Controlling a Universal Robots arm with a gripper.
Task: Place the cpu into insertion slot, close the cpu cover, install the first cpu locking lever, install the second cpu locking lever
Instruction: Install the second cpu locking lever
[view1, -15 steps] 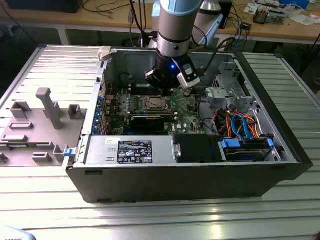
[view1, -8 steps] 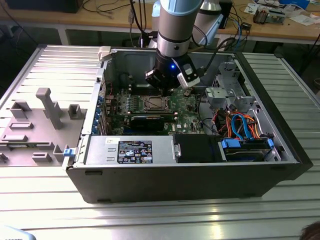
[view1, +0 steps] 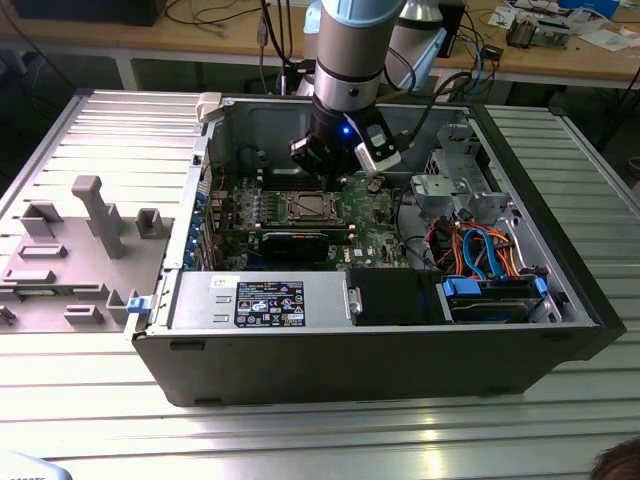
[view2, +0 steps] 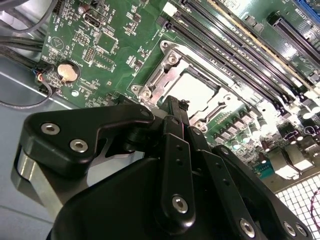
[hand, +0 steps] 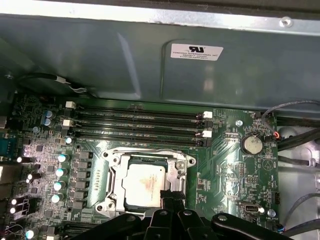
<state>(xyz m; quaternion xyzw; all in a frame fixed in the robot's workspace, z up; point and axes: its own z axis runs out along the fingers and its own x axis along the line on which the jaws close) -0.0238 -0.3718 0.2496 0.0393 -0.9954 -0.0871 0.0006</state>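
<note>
A ribbed metal table (view1: 320, 440) fronts a cluttered wooden bench (view1: 580, 62).

Gripper (view2: 179, 106): black, fingertips closed together, nothing visible between them. The tip stands at the slot (view2: 146, 91) rim, at 7 o'clock from the cpu (view2: 192, 90). The cpu lies flat in the slot, with the silver cover (view2: 167, 67) framing it. Long memory slots (view2: 235, 45) run at 1 o'clock from the cpu. A coin cell (view2: 67, 72) sits on the green board (view2: 107, 45) at 9 o'clock, well apart.
</note>
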